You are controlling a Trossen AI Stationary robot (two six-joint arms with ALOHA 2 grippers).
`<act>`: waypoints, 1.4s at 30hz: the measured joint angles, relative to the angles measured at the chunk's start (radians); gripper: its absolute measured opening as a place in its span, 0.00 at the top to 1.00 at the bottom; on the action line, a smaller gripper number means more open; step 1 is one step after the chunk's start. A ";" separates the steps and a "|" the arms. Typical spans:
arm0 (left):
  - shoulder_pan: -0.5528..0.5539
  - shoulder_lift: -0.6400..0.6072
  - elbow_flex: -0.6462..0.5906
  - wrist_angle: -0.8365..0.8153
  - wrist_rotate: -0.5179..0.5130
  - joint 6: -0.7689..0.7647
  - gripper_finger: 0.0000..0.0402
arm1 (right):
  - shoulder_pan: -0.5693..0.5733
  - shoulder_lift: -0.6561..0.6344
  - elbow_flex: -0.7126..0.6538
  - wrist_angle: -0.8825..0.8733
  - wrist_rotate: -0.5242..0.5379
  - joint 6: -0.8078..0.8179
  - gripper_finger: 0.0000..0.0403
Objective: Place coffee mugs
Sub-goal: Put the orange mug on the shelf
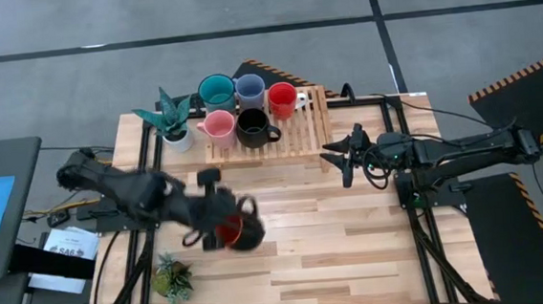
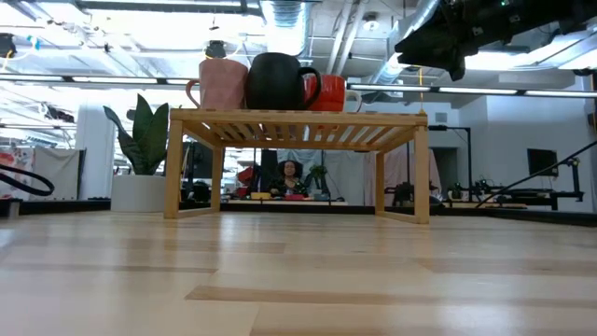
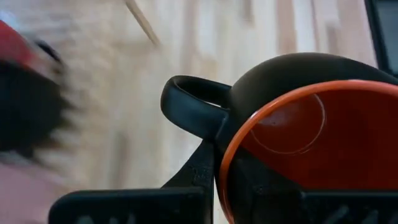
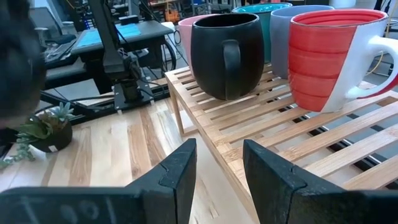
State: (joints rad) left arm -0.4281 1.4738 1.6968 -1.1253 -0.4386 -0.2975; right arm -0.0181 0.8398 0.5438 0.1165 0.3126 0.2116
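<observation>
Five mugs stand on the wooden slatted rack (image 1: 301, 136): teal (image 1: 216, 91), grey-blue (image 1: 250, 88), red (image 1: 282, 98), pink (image 1: 219, 126) and black (image 1: 253, 126). My left gripper (image 1: 221, 230) is shut on a sixth mug (image 1: 242, 233), black outside and orange inside, over the table's middle left. My right gripper (image 1: 339, 157) is open and empty, just off the rack's right end and above it; it points at the rack in the right wrist view (image 4: 217, 180) and shows in the low view (image 2: 438, 47). My left gripper holds the mug by its rim (image 3: 222, 163), right beside the handle (image 3: 189, 106). One finger (image 3: 202, 168) is outside the wall and one is inside the cup. The mug is tilted, so its orange inside (image 1: 227, 230) shows from above. It is clear of the table.
A white pot with a green plant (image 1: 176, 122) stands at the rack's left end. A small dark pot with a plant (image 1: 172, 279) stands near the table's front left. The rack's right end (image 4: 323, 143) is bare slats. Bare wooden tabletop (image 1: 336, 253) lies in front.
</observation>
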 joint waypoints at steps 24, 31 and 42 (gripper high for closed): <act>0.566 0.309 0.347 0.331 0.252 0.486 1.00 | 0.074 -0.003 0.000 0.162 -0.023 -0.015 0.61; 0.620 0.493 0.657 0.163 0.252 0.490 1.00 | 0.105 -0.039 0.000 0.111 -0.011 -0.062 0.61; 0.698 0.567 0.635 0.163 0.192 0.514 1.00 | 0.111 -0.123 0.001 -0.080 -0.005 -0.063 0.61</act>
State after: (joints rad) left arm 0.2703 2.0403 2.3322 -0.9627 -0.2462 0.2168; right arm 0.0929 0.7165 0.5449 0.0367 0.3075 0.1490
